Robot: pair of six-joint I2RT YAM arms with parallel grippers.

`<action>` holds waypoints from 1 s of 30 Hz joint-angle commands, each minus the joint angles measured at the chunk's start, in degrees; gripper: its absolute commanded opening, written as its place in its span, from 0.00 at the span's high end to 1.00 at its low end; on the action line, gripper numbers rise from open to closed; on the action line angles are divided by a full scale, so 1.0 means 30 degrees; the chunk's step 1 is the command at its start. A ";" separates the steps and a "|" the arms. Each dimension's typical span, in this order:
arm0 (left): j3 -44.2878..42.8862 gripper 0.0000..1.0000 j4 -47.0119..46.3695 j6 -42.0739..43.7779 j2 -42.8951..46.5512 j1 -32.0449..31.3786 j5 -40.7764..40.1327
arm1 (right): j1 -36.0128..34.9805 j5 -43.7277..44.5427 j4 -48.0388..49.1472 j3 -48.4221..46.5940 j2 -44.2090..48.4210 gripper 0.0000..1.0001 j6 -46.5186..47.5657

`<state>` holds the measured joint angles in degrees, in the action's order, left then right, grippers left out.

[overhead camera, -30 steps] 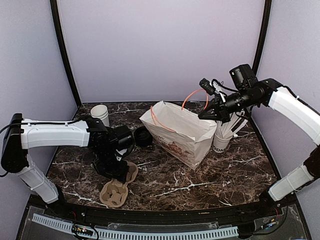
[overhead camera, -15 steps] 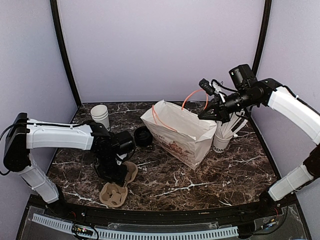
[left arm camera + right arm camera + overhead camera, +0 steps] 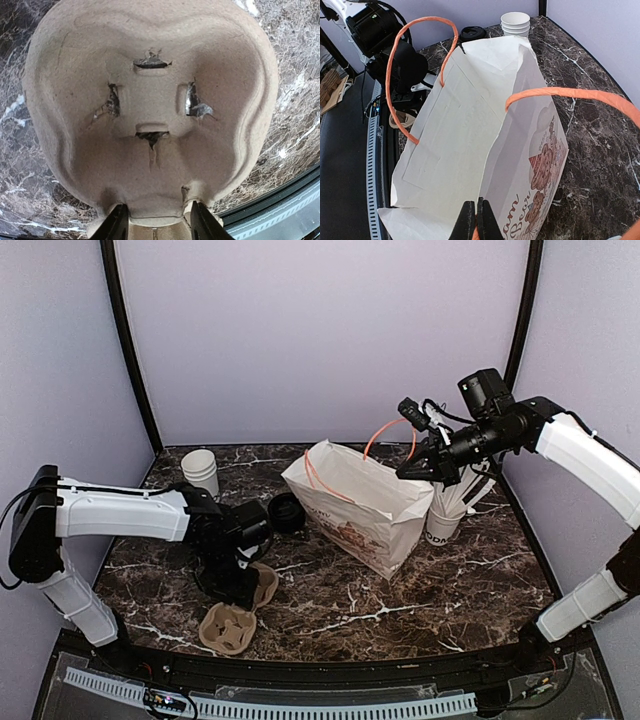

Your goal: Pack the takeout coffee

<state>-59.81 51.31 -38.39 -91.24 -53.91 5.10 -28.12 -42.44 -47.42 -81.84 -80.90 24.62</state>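
The takeout coffee (image 3: 286, 512), a short cup with a black lid, stands on the marble table just left of the paper bag (image 3: 360, 505); its lid also shows in the right wrist view (image 3: 472, 33). My left gripper (image 3: 236, 588) is closing on the rim of a brown cardboard cup carrier (image 3: 150, 100), which lies near the front edge (image 3: 232, 620). My right gripper (image 3: 475, 212) is shut on the bag's rim at its right end (image 3: 418, 468), by the orange handle. The bag's mouth is open and its inside looks empty.
Nested white cups (image 3: 201, 470) stand at the back left and also show in the right wrist view (image 3: 515, 22). A white cup of straws (image 3: 443, 520) stands right of the bag, under my right arm. The table's front edge lies just beyond the carrier.
My left arm has moved slightly down, with its gripper closing on the carrier. The right arm and the bag have not moved.
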 commanded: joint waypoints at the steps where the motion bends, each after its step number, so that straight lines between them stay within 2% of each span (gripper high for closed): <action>1: 0.0082 0.57 -0.0013 -0.0089 -0.0115 -0.0087 0.0037 | -0.0149 0.0229 -0.0382 0.0005 -0.0042 1.00 0.0142; 7: -0.0089 0.63 0.0394 -0.0217 0.0047 -0.0103 -0.0223 | -0.0147 0.0142 -0.0365 -0.0046 -0.0174 1.00 0.0142; 30: -0.0999 0.70 0.1726 0.0076 0.0422 -0.0088 -0.1150 | -0.0137 -0.0222 -0.0771 -0.0042 -0.0140 1.00 0.0596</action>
<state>-60.27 52.88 -38.79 -91.44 -53.91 3.53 -28.12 -42.46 -47.59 -81.84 -81.10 25.02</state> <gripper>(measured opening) 0.316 0.015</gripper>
